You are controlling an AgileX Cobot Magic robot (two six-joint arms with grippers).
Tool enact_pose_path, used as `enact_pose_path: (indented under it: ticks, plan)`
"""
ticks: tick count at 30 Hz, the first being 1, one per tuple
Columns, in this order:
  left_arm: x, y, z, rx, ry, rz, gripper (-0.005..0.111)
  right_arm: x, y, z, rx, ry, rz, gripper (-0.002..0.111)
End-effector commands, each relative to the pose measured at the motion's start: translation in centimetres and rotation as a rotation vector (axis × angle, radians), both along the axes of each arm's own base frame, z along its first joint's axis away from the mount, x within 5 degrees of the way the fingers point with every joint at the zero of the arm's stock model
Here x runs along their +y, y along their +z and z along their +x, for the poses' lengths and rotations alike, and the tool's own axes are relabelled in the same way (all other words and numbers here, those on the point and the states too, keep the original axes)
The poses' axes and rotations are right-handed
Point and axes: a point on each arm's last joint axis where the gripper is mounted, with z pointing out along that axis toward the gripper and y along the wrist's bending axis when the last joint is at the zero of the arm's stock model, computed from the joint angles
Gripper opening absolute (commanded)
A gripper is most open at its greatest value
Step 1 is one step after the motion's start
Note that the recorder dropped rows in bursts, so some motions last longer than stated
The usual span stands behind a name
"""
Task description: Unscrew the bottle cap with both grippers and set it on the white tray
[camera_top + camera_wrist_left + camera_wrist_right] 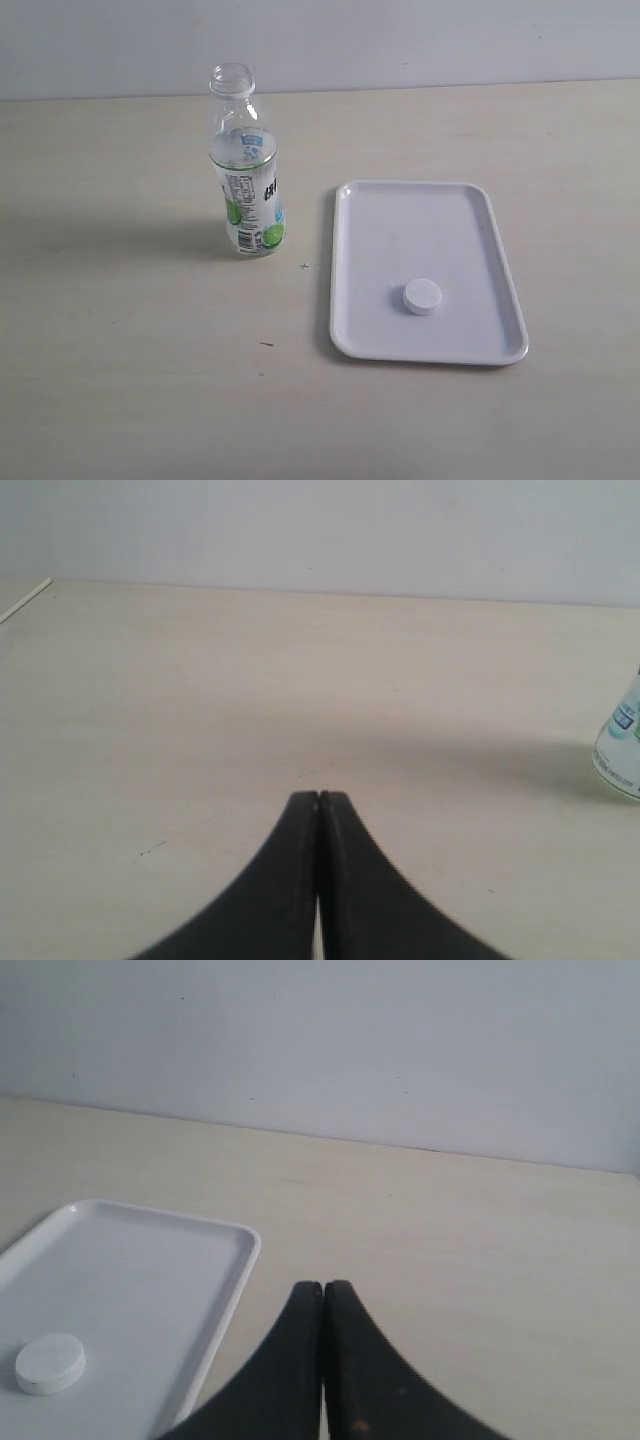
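Bottle cap, small, round, white plastic [422,297], lying flat inside the flat white rectangular tray [420,225], toward its nearer short rim. Small clear plastic bottle with a lime label [247,170] stands upright and open-necked on the pale table [120,350], apart from the tray. Left gripper [318,798] and right gripper [323,1285] each show black jaws pressed together, holding nothing. Placement appears complete; any parting move should pass wide of the bottle to avoid toppling it.

Nothing can be read: the bottle [247,170] has a white-and-green label [252,205] with a block of fine black print, a few larger dark characters beside it and a small blue patch above, all too small and blurred to make out as words or numbers.
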Motion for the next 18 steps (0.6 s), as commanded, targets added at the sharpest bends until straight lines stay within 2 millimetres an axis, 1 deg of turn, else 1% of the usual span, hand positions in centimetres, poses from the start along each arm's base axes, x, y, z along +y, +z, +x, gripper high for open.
enact_pose_path:
  ticks: [1,3,18]
  plan:
    - [-0.08,0.10,-0.03,-0.012,-0.009,-0.012,0.000,-0.05,-0.14,-0.04,-0.002,-0.014,0.033,0.000]
    - [-0.08,0.10,-0.03,-0.012,-0.009,-0.012,0.000,-0.04,-0.22,-0.05,0.006,-0.017,0.053,0.000]
    - [-0.10,0.10,-0.03,-0.012,-0.013,-0.012,0.000,-0.04,-0.22,-0.05,0.006,-0.017,0.054,0.000]
